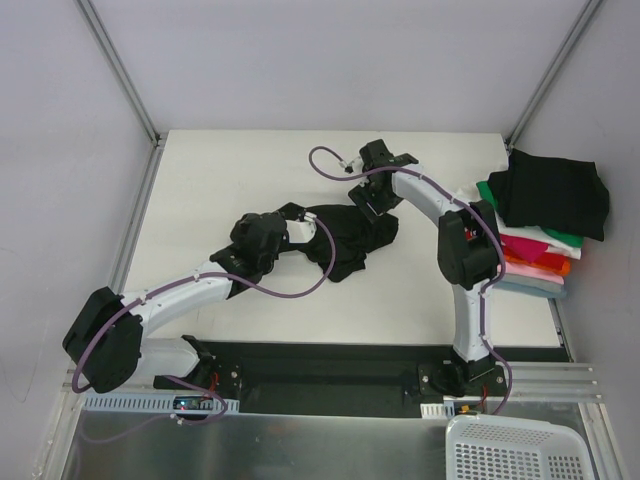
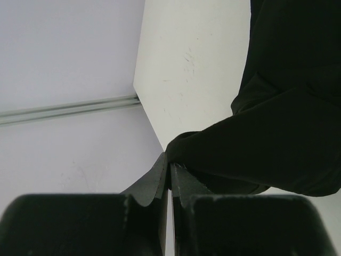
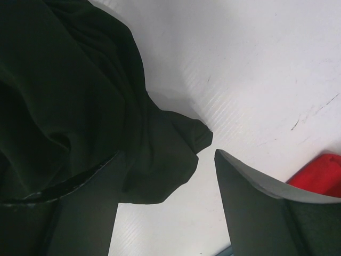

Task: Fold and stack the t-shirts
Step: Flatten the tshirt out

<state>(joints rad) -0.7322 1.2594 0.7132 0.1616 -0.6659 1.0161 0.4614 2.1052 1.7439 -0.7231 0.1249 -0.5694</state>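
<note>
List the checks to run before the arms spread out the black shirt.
1. Left gripper shut on black t-shirt: ok.
2. Right gripper holding the shirt: not ok, jaws apart, a cloth edge between them.
3. Shirt lying flat: not ok, bunched between the arms.
4. Right arm's elbow clear of the folded stack: cannot tell, they overlap in the top view.

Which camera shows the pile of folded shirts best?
The top camera: the whole stack shows on the right, a black shirt on top. The right wrist camera catches only a bit of red shirt. The left wrist camera misses it.
</note>
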